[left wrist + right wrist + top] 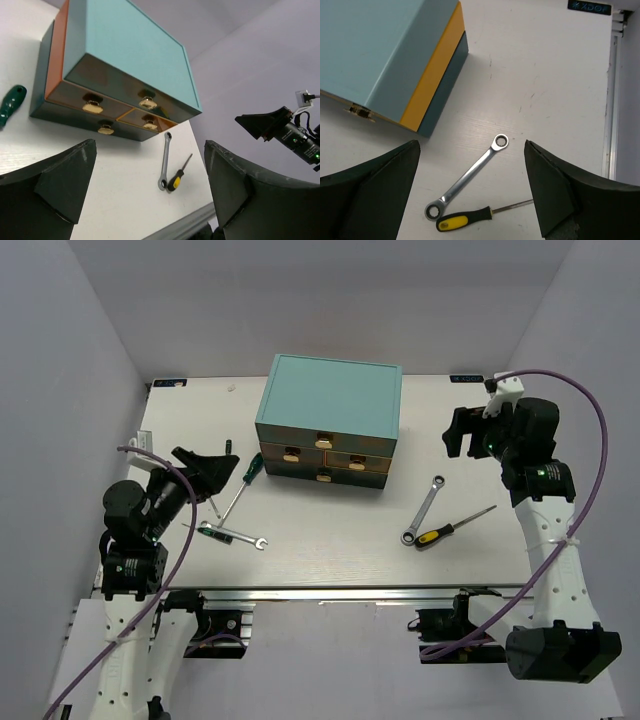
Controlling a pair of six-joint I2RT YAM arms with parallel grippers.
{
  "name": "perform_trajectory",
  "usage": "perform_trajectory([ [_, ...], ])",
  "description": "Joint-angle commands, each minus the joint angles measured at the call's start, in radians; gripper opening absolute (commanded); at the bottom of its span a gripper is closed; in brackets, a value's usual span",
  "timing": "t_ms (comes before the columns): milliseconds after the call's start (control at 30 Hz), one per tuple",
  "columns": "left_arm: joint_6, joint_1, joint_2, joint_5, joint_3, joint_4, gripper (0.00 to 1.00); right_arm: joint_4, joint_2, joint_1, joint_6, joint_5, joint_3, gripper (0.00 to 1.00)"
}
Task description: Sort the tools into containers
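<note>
Six hand implements lie loose on the white bench [330,565], all outside the teal chest [330,400]. The chest stands at the middle of the far edge. Its drawers [120,107] have dark fronts with gold pull handles and face the near edge.

Toward the right edge, a silver ring wrench [470,175] lies at a slant. A yellow-and-black-handled screwdriver [465,218] lies just beside its nearer ring, with the thin shaft pointing to the right edge.

Toward the left edge, a green-handled screwdriver [249,469] lies with its handle just beside the chest's left front corner and its shaft pointing to the near edge. Closer to the near edge lie a second green-handled screwdriver [212,531] and a second silver wrench [256,540]. Whether these two touch cannot be determined.

The left tool [150,145] hangs over the left part of the bench with its jaws spread fully and nothing between them. The right tool [471,145] hangs above the ring wrench, jaws likewise wide apart and holding nothing.
</note>
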Motion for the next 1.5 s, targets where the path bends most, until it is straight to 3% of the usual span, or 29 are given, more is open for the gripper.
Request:
perform_trajectory([
  [0, -0.023, -0.001, 0.019, 0.060, -0.002, -0.004, 0.97, -0.035, -0.002, -0.002, -0.052, -0.116, 0.025, 0.89],
  [167, -0.025, -0.002, 0.045, 0.080, -0.004, 0.003, 0.85, -0.167, -0.053, -0.002, -0.488, -0.518, 0.007, 0.89],
  [300, -0.046, -0.002, 0.052, 0.097, -0.028, 0.048, 0.59, -0.170, -0.070, 0.024, -0.464, -0.603, 0.013, 0.89],
  [333, -0.060, -0.005, 0.059, 0.102, -0.033, 0.067, 0.46, -0.143, -0.068, 0.024, -0.391, -0.592, -0.001, 0.89],
  [400, -0.077, -0.030, 0.072, 0.118, -0.053, 0.103, 0.38, -0.123, -0.049, 0.027, -0.309, -0.653, -0.007, 0.84],
  [467, -0.075, -0.079, 0.101, 0.077, -0.048, 0.105, 0.38, -0.098, -0.024, 0.034, -0.159, -0.631, 0.001, 0.68],
  [500, -0.072, -0.115, 0.114, 0.045, -0.045, 0.101, 0.41, -0.087, -0.009, 0.044, -0.113, -0.611, 0.011, 0.46],
  [567, -0.063, -0.244, 0.173, -0.070, -0.039, 0.092, 0.58, -0.110, 0.045, 0.055, -0.059, -0.585, 0.051, 0.38],
  [633, -0.046, -0.395, 0.236, -0.152, -0.010, 0.065, 0.66, -0.132, 0.087, 0.061, -0.005, -0.558, 0.068, 0.46],
  [667, -0.037, -0.445, 0.305, -0.270, 0.013, 0.043, 0.70, -0.121, 0.088, 0.063, 0.018, -0.543, 0.067, 0.52],
  [700, -0.025, -0.534, 0.337, -0.330, 0.062, 0.022, 0.71, -0.119, 0.088, 0.064, 0.035, -0.526, 0.055, 0.63],
  [767, -0.014, -0.589, 0.432, -0.447, 0.094, 0.008, 0.72, -0.115, 0.085, 0.066, 0.043, -0.505, 0.039, 0.71],
  [933, 0.014, -0.686, 0.614, -0.591, 0.157, 0.057, 0.66, -0.110, 0.088, 0.069, 0.049, -0.443, -0.005, 0.72],
  [1133, 0.072, -0.694, 0.773, -0.707, 0.203, 0.210, 0.69, -0.100, 0.097, 0.067, 0.041, -0.437, -0.028, 0.72],
  [1467, 0.060, -0.694, 0.916, -0.684, 0.234, 0.424, 0.73, -0.076, 0.105, 0.067, 0.038, -0.425, -0.039, 0.73],
])
